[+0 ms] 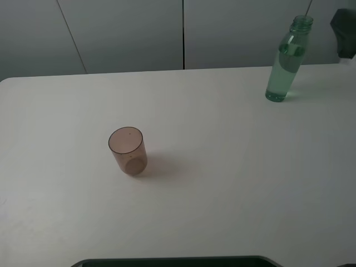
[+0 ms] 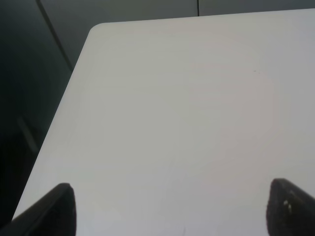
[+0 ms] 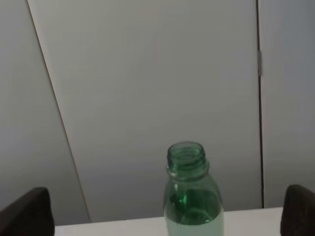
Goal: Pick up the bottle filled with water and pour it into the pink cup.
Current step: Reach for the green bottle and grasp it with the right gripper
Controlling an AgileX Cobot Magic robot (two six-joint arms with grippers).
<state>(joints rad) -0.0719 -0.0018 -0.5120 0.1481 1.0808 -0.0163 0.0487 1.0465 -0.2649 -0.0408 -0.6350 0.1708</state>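
Pink cup [image 1: 127, 151] upright on table [image 1: 233, 200]; bottle [image 1: 287, 61] standing well apart, far right. Left gripper [image 2: 170, 209], right gripper [image 3: 165, 214] both spread, empty.

Looks like a lab or test room to me: a plain white table [image 1: 222, 194] set against flat grey wall panels [image 1: 128, 33] (dark seams between them).

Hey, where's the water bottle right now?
In the high view the bottle stands upright at the far right of the table, near its back edge, well apart from the pink cup left of centre.
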